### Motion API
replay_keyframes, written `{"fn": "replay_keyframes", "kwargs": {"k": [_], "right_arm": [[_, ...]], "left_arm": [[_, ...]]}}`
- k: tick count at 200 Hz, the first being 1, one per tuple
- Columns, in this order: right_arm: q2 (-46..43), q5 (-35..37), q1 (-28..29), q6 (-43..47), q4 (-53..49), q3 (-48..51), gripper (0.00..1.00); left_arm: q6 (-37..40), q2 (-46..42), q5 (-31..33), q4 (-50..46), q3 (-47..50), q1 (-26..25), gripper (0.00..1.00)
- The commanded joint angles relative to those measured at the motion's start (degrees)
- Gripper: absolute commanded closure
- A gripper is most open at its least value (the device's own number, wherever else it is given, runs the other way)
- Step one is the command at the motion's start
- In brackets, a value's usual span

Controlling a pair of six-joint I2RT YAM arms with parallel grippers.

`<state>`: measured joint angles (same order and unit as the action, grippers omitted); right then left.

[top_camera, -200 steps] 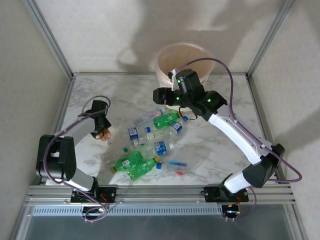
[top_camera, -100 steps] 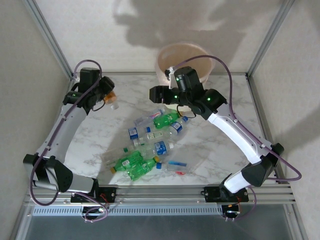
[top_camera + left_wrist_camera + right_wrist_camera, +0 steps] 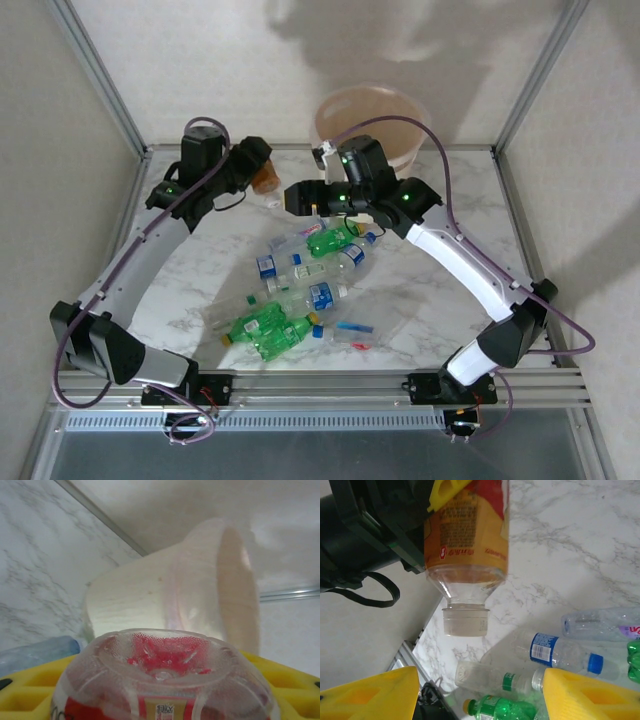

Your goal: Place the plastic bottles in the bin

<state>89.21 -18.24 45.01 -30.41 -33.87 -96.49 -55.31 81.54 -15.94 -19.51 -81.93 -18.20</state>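
Observation:
My left gripper [image 3: 256, 166] is shut on the orange-brown labelled bottle [image 3: 266, 180], held above the table's back left with its white cap pointing down. In the left wrist view the bottle's base [image 3: 165, 672] sits between the yellow fingers [image 3: 30, 690], and the cream bin [image 3: 175, 600] lies ahead. The bin [image 3: 370, 122] stands at the back of the table. My right gripper [image 3: 293, 197] hangs open next to the held bottle [image 3: 465, 530], with nothing between its fingers [image 3: 590, 692]. Several clear and green bottles [image 3: 300, 285] lie piled mid-table.
Metal frame posts [image 3: 95, 70] and pale walls close in the marble table [image 3: 440, 300]. Under my right gripper lie a blue-labelled clear bottle [image 3: 560, 652], a green-labelled clear one [image 3: 505, 680] and a green bottle [image 3: 500, 710]. The two grippers are close together.
My left arm lifted the orange-brown bottle from the table's left side and carried it back and right towards the bin. My right gripper shifted slightly left and stayed open.

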Motion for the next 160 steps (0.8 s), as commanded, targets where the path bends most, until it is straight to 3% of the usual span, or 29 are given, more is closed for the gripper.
{"fn": "replay_keyframes", "kwargs": {"k": [1,104,160], "right_arm": [[0.61,-2.77,0.69,-1.61,2.83,1.24,0.33],[3.75,-2.57,0.83,-2.11,3.7,-0.27,0.38],[3.75,-1.53,0.82,-2.61,4.37,-0.13,0.53]], "left_arm": [[-2.71,0.46,-3.0,3.62,-1.74,-1.1,0.44],[-4.69,0.64,-6.72,6.73,-0.77,-3.06,0.44],[-4.36,0.64,-7.02,6.38,-0.51,-3.42,0.45]]}}
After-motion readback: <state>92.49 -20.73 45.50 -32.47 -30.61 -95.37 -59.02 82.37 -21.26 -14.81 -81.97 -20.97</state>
